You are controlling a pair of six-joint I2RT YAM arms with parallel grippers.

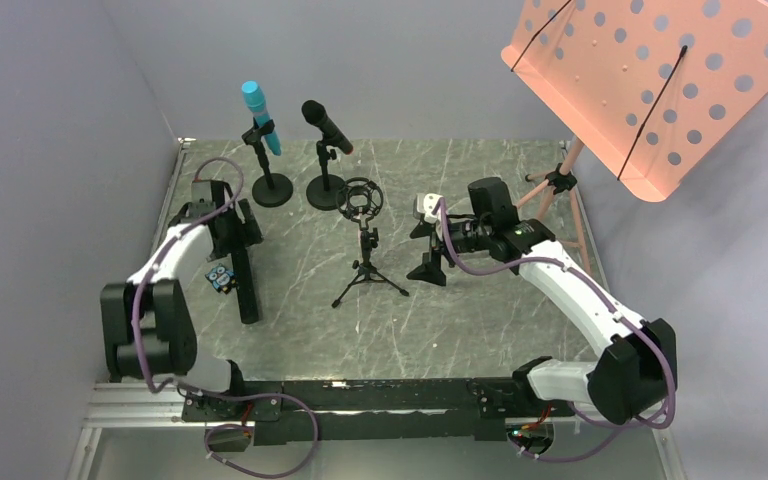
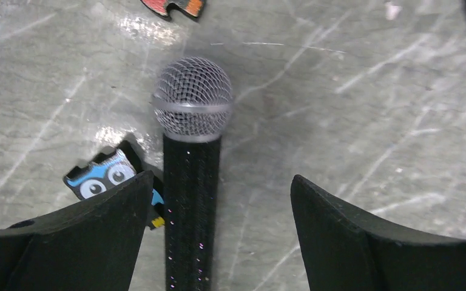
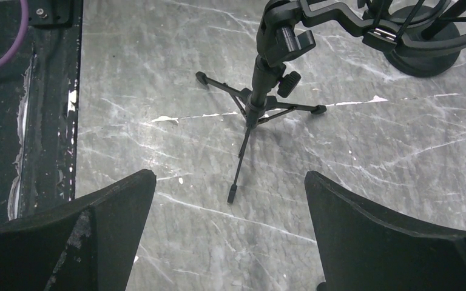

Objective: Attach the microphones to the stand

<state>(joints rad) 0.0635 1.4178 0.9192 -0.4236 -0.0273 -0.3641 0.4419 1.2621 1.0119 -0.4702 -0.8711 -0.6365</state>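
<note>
A black microphone with a silver mesh head [image 2: 193, 100] lies flat on the marble table [image 2: 352, 91]. Its handle runs between the fingers of my left gripper [image 2: 221, 177], close to the left finger [image 2: 97, 236]. The jaws stand open around it, with a wide gap on the right. In the top view the same microphone [image 1: 247, 295] lies under my left gripper [image 1: 232, 235]. A turquoise microphone [image 1: 258, 118] and a black one [image 1: 327, 127] sit clipped in two round-based stands at the back. A small tripod stand [image 1: 368, 262] with an empty shock mount [image 3: 364, 24] is in the middle. My right gripper [image 3: 229, 174] hangs open beside it, holding nothing.
A salmon perforated music stand [image 1: 650, 80] on thin legs [image 1: 560, 185] rises at the back right. An owl puzzle piece [image 2: 106, 176] lies by the microphone's handle, and an orange piece [image 2: 173, 7] lies farther off. Grey walls close the left and back sides.
</note>
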